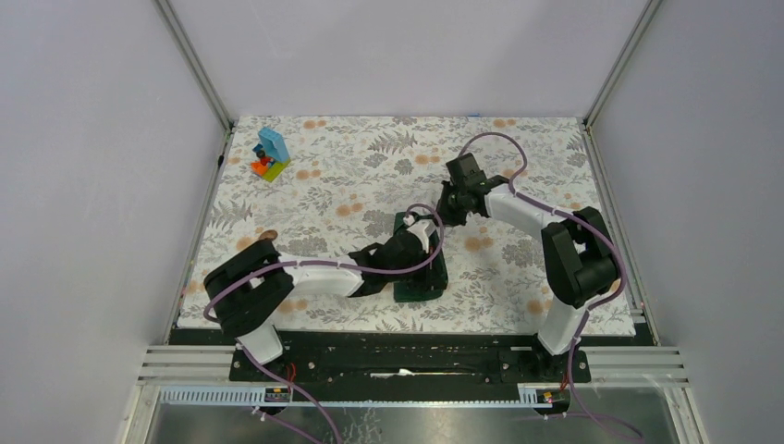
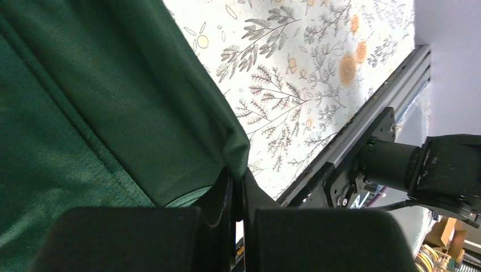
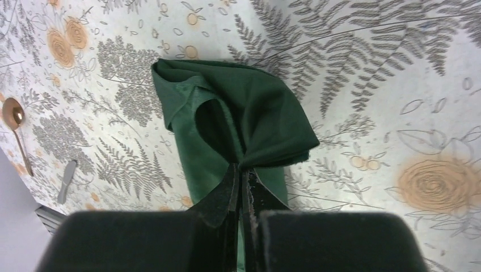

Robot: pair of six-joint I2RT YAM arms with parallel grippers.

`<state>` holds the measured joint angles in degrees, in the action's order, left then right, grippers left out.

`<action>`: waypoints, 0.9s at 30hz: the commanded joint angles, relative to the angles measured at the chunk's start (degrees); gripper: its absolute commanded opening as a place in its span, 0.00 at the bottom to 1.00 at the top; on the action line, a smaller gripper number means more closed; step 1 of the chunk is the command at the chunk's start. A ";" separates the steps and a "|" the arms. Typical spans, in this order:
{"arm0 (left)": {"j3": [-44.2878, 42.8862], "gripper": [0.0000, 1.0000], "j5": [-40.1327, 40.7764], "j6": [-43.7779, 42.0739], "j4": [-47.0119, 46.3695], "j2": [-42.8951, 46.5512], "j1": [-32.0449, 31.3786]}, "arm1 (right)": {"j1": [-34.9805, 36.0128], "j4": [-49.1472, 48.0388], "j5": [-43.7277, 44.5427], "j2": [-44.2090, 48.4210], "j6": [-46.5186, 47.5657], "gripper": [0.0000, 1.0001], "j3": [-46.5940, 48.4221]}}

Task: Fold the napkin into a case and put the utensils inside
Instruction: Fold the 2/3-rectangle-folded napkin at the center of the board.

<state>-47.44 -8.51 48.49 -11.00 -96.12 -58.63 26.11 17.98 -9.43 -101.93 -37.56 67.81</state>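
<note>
at mid-table the napkin [image 3: 249, 113] is clamped in the left gripper [image 2: 235, 178] and right gripper [image 3: 243, 170]; the fold should be drawn evenly, edges aligned.

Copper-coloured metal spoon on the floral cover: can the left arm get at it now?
Probably not yet: the left gripper is shut on a corner of the dark green cloth napkin, and the spoon lies tight beside that arm's own elbow.

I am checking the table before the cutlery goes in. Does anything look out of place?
A toy block stack stands at the far left corner, unrelated to the setting. The napkin is bunched, not flat.
</note>
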 commanded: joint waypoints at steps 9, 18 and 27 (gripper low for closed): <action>1.85 0.00 -8.71 2.95 -15.51 0.52 1.68 | 2.10 6.20 8.86 -0.34 3.95 0.00 8.19; -3.97 0.00 -13.33 6.63 -22.43 -8.01 1.24 | 1.39 14.42 15.73 0.57 14.38 0.00 10.74; -1.60 0.00 -11.17 6.49 -24.58 -8.84 1.13 | 1.41 13.50 10.61 0.86 15.71 0.00 10.67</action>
<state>-49.91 -19.44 54.89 -30.87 -105.41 -57.17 27.68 31.70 3.36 -103.22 -23.11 76.44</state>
